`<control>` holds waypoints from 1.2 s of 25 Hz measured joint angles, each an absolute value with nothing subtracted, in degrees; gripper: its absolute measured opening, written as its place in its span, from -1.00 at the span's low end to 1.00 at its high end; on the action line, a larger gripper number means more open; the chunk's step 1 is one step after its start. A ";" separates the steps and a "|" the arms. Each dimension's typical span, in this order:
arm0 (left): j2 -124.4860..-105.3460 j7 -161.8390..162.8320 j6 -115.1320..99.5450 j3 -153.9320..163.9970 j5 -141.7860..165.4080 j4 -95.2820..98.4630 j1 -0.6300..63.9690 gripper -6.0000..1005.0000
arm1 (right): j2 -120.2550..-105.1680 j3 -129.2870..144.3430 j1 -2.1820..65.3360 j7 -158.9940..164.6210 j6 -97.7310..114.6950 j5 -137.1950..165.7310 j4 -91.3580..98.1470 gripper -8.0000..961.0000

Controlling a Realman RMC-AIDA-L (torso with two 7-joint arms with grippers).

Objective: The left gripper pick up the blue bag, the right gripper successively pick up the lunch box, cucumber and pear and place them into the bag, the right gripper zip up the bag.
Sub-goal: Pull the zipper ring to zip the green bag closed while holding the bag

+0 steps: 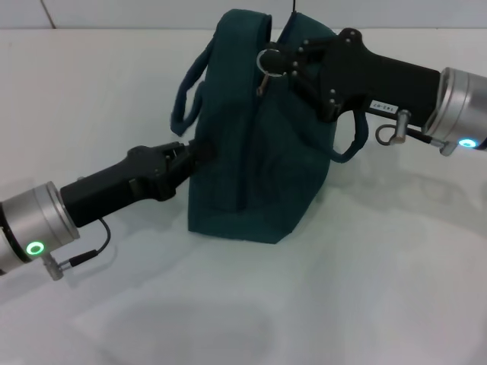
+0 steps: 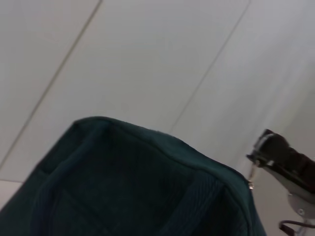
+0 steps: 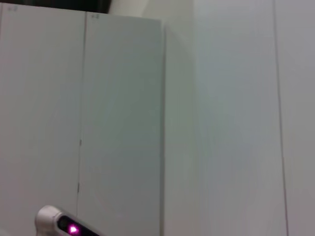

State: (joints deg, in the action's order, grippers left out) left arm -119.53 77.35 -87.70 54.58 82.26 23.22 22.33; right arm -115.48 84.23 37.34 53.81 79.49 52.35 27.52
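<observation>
While the blue bag stands upright on the table in our head view, our left gripper presses its side, grip unclear; our right gripper pinches its ring-pull zipper. Left wrist: bag just ahead. Right wrist: wall panels and a small device with a pink light

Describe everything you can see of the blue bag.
The bag is dark teal fabric, upright on the white table. Two loop handles show, one on each side. A metal ring pull hangs near the top, where the right gripper sits at the zipper. The left gripper presses into the bag's side lower down. No lining or contents show. In the left wrist view, its fabric top, straps and metal zipper pull are visible.
</observation>
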 joint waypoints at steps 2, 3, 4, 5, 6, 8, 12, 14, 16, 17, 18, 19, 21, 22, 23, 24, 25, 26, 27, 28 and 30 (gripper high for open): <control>-119.50 77.32 -88.65 54.79 82.28 23.29 22.28 -0.87 | -115.49 84.21 37.31 54.64 79.03 52.33 27.42 -0.92; -119.48 77.19 -89.13 54.80 82.28 23.29 22.22 -0.88 | -115.54 84.20 37.30 55.18 78.53 52.32 27.38 -0.92; -119.46 76.99 -89.63 54.80 82.28 23.29 22.14 -0.87 | -115.61 84.20 37.29 55.57 78.08 52.32 27.33 -0.92; -119.46 76.76 -89.94 54.81 82.28 23.30 22.05 -0.87 | -115.68 84.20 37.29 55.96 77.49 52.32 27.29 -0.92; -119.45 76.50 -90.28 54.82 82.29 23.29 21.95 -0.87 | -115.74 84.20 37.28 56.29 76.99 52.32 27.11 -0.92; -119.44 76.10 -90.97 54.84 82.29 23.28 21.82 -0.86 | -115.80 84.20 37.28 56.63 76.39 52.11 26.68 -0.91; -119.44 75.92 -91.58 54.85 82.29 23.08 21.79 -0.85 | -115.83 84.20 37.71 56.75 75.83 50.27 25.18 -0.91; -119.44 75.90 -91.65 54.86 82.28 23.03 21.80 -0.85 | -115.69 84.20 37.79 56.76 75.77 49.33 24.94 -0.91; -119.39 75.89 -91.70 55.09 82.27 22.99 21.80 -0.84 | -115.56 84.17 37.84 56.76 75.87 48.85 24.94 -0.91; -119.36 75.88 -91.74 55.39 82.27 22.98 21.80 -0.84 | -115.53 84.14 37.87 56.77 75.96 48.72 25.05 -0.91; -119.36 75.88 -91.77 55.63 82.27 23.00 21.80 -0.84 | -115.50 84.12 37.90 56.77 76.05 48.70 25.19 -0.91; -119.36 75.87 -91.82 55.91 82.26 23.01 21.82 -0.83 | -115.50 84.12 37.93 56.77 76.07 48.70 25.41 -0.91; -119.36 75.86 -91.91 56.49 82.22 23.10 21.95 -0.83 | -115.50 84.06 38.06 56.78 75.96 48.70 25.61 -0.91; -119.36 75.86 -91.94 56.64 82.21 23.13 21.98 -0.82 | -115.49 83.92 38.21 56.77 75.85 48.70 25.64 -0.91; -119.36 75.85 -91.99 56.79 82.16 23.20 21.98 -0.82 | -115.49 83.78 38.40 56.77 75.83 48.70 25.60 -0.91; -119.36 75.85 -92.06 56.87 82.06 23.27 21.93 -0.82 | -115.48 83.63 38.60 56.77 75.80 48.70 25.53 -0.91; -119.36 75.85 -92.06 56.87 82.06 23.27 21.93 -0.82 | -115.42 83.49 38.79 56.76 75.69 48.64 25.47 -0.91; -119.33 75.83 -92.17 56.94 82.25 23.31 21.81 -0.81 | -115.39 83.47 39.00 56.76 75.51 48.62 25.40 -0.91; -119.32 75.78 -92.18 56.94 82.25 23.32 21.81 -0.81 | -115.34 83.27 39.27 56.77 75.26 48.62 25.34 -0.91; -119.29 75.62 -92.23 56.95 82.25 23.32 21.80 -0.81 | -115.32 83.12 39.48 56.83 75.01 48.62 25.29 -0.91; -119.27 75.33 -92.30 56.88 82.25 23.31 21.79 -0.80 | -115.27 82.79 39.95 57.42 74.15 48.84 25.12 -0.91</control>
State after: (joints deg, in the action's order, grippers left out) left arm -119.27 75.33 -92.30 56.88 82.25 23.31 21.79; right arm -115.27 82.79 39.95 57.42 74.15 48.84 25.12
